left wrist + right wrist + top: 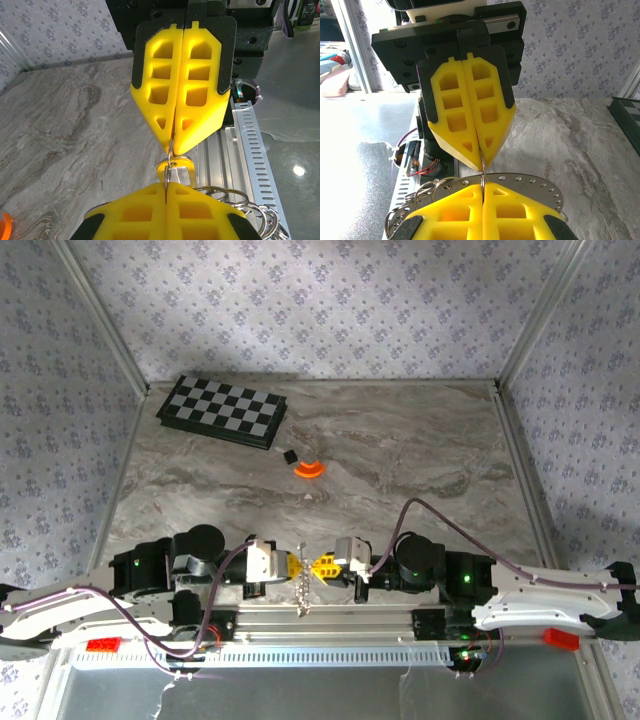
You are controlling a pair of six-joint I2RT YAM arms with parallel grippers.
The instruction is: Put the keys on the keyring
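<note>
From above, the left jaws and right jaws meet tip to tip at the near edge of the counter (400, 450), both pressed together, with the keyring (302, 595) dangling just below the point where they meet; a checkered board (222, 410), a black cube (290, 455) and an orange disc (310, 470) lie close together at the far side. In the left wrist view, both pairs are clamped on one thin wire loop of the keyring (171, 157), and its other rings bunch to the lower right. In the right wrist view, the same loop runs between the two closed tips, and the keyring's holed plate (530, 186) lies just behind the right jaws
</note>
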